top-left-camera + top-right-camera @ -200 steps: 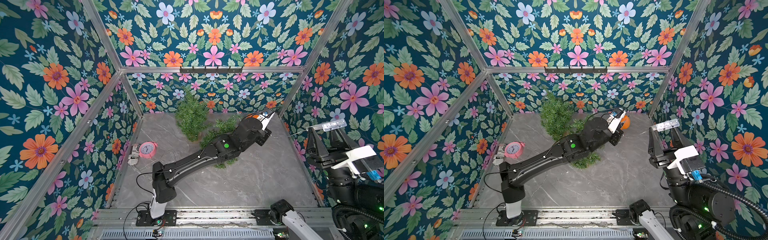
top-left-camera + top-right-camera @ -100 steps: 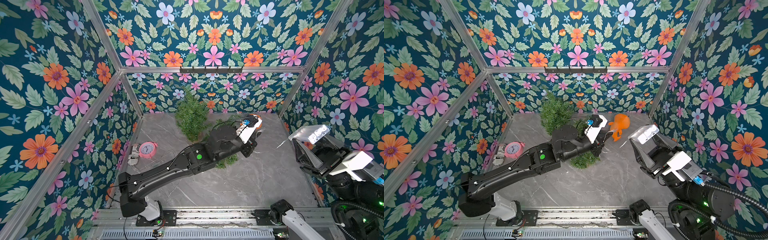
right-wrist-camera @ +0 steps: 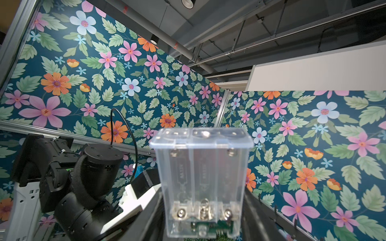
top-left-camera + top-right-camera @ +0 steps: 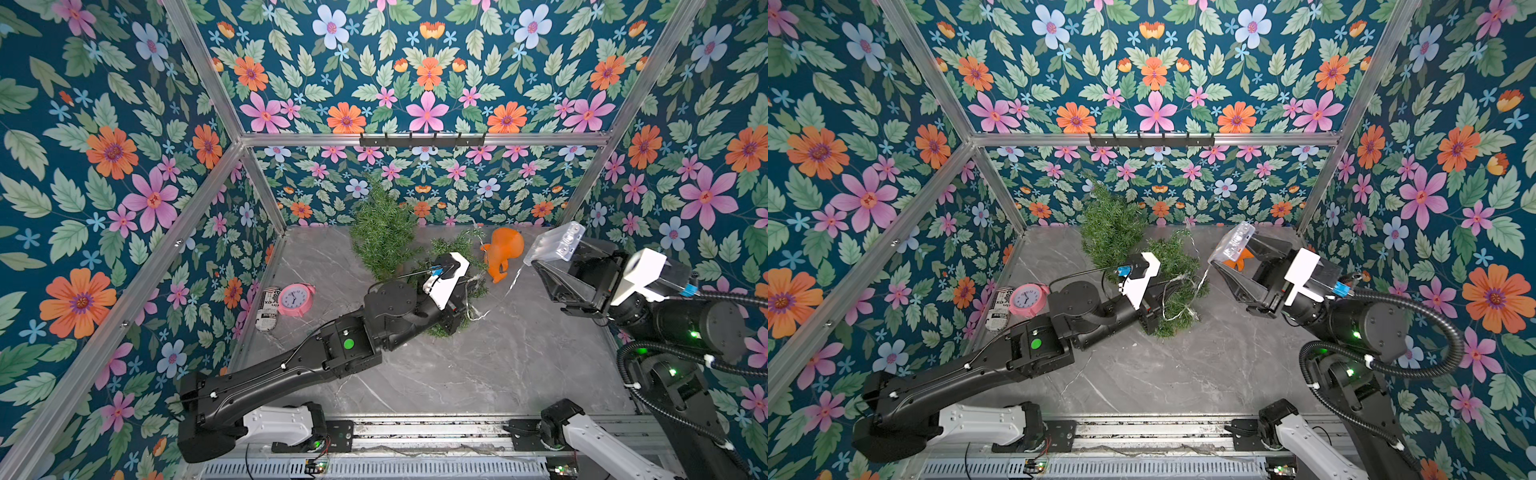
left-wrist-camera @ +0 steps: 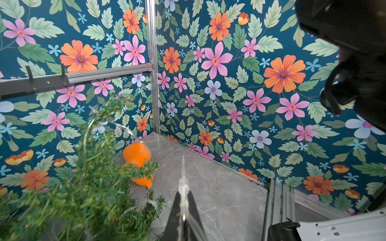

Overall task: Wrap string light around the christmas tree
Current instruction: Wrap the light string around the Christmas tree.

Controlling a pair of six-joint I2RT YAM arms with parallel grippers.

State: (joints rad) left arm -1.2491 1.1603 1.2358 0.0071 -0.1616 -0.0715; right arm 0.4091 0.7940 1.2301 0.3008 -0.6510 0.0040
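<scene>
A small green christmas tree stands mid-table with thin string light wire looped over its branches. My left gripper is raised at the tree's near side, shut on a clear bulb of the string light. The tree looks blurred in the left wrist view. My right gripper is raised to the right of the tree, shut on the light's clear battery box. Wire hangs from the box toward the tree.
A taller green tree stands at the back wall. An orange toy sits between tree and right gripper. A pink alarm clock and a can lie by the left wall. A hook rail crosses the back.
My left gripper has drawn back leftward and nearer, from the orange toy's side to the tree's near side. The right gripper has swung left from the right wall with the battery box.
</scene>
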